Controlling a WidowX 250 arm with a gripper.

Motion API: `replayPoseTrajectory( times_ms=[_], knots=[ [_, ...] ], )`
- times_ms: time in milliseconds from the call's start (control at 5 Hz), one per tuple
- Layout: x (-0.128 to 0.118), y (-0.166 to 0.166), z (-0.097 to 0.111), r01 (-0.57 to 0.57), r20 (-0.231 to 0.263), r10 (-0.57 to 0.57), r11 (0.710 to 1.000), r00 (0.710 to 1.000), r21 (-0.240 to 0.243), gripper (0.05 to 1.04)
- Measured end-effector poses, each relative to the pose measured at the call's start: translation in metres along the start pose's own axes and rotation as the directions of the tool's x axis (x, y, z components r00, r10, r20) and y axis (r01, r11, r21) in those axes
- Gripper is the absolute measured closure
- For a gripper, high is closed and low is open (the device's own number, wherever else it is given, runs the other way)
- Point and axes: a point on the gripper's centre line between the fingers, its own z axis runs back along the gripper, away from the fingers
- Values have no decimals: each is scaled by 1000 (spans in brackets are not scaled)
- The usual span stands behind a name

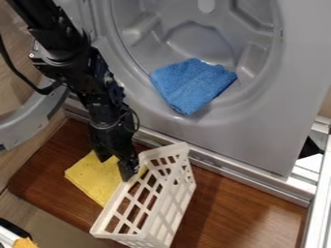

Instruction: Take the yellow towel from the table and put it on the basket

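My claw [114, 169] hangs low over the yellow towel [94, 178], its two fingers apart, with yellow cloth showing between them. The towel lies on the brown wooden tabletop [226, 203], outside the white basket [183, 201] and right by its side. Behind them I have the grey washing machine [259, 140], its round door open, and a blue cloth [190, 86] lying in the machine's opening

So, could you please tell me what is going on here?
The robot arm has its open pincer down at the yellow towel, which lies on the wooden table beside the white basket. The towel is not on the basket yet. A blue cloth lies in the grey machine.
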Motion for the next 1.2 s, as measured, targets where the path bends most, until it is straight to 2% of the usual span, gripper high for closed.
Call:
replayPoseTrajectory(
  times_ms=[200,400,600,800,1000,1200],
  knots=[
    [4,-1,11,13,8,-13,1000,1000,11,85],
    [17,-3,35,34,67,-37,998,997,46,85],
    [19,0,51,50,81,-56,996,995,76,85],
    [16,3,46,49,55,-54,995,997,90,85],
    [10,10,17,38,-6,-38,994,999,99,85],
    [10,13,-6,42,-26,-40,994,999,98,85]
  ],
)
